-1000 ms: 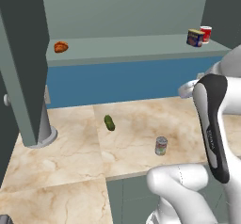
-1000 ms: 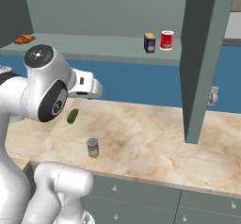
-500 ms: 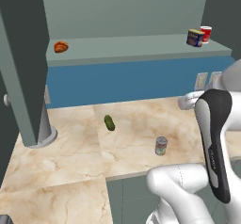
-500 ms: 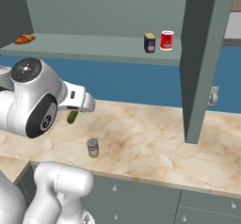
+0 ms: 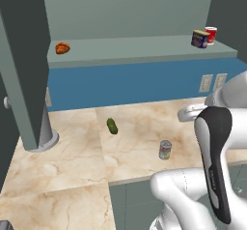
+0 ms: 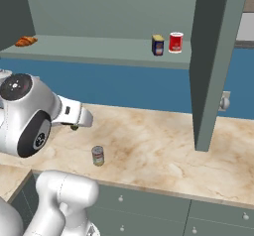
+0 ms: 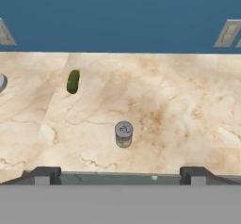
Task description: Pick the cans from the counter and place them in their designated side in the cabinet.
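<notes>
The two-finger gripper (image 7: 117, 173), jaws spread wide and empty, hangs above the beige marble counter's (image 7: 179, 110) near edge, the upright silver can with green-and-red label (image 7: 124, 134) just beyond it, the green pickle (image 7: 73, 81) farther left, and the yellow-topped dark blue can (image 6: 158, 45) beside the red can (image 6: 175, 42) on the cabinet shelf (image 6: 99, 56).

I see a deep blue wall (image 5: 135, 84) behind the work area, carrying two pale outlet plates (image 5: 212, 82) at the right in the left base view. Grey-green base units (image 6: 149, 210) with small round knobs (image 6: 120, 199) run below. Light is flat and even.
</notes>
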Motion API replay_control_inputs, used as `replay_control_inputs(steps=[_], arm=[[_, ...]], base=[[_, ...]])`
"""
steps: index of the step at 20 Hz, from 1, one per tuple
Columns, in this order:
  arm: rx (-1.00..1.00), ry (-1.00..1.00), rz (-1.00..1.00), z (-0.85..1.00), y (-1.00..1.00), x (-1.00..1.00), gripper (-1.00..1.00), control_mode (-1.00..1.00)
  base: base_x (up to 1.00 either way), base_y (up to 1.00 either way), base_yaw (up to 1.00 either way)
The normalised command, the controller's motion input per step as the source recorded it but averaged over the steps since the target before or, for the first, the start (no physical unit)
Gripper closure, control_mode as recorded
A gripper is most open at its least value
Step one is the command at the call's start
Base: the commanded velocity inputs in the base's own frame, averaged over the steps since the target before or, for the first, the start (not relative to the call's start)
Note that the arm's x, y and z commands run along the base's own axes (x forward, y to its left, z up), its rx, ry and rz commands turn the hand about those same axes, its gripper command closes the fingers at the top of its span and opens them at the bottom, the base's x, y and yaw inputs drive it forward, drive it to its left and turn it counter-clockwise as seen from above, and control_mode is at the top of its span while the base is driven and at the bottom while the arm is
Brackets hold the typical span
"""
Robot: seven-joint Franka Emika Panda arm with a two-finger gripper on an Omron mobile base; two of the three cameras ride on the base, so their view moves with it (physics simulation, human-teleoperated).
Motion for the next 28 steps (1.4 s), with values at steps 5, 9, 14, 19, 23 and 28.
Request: replay_control_inputs(steps=[5,9,14,19,23,28], arm=[[0.0,0.01,-0.02,-0.16,0.03,-0.15,-1.0,-1.0],[0.0,0.03,-0.02,-0.2,0.0,-0.14,-1.0,-1.0],[0.0,0.03,-0.01,-0.22,0.0,-0.06,-1.0,-1.0],[0.0,0.0,0.0,-0.17,0.06,0.0,-1.0,-1.0],[0.0,0.0,0.0,-0.17,0.03,0.01,-1.0,-1.0],[0.0,0.0,0.0,-0.17,0.0,0.05,-1.0,-1.0]], base=[[0.0,0.0,0.0],[0.0,0.0,0.0],[0.0,0.0,0.0],[0.0,0.0,0.0],[0.0,0.0,0.0],[0.0,0.0,0.0]])
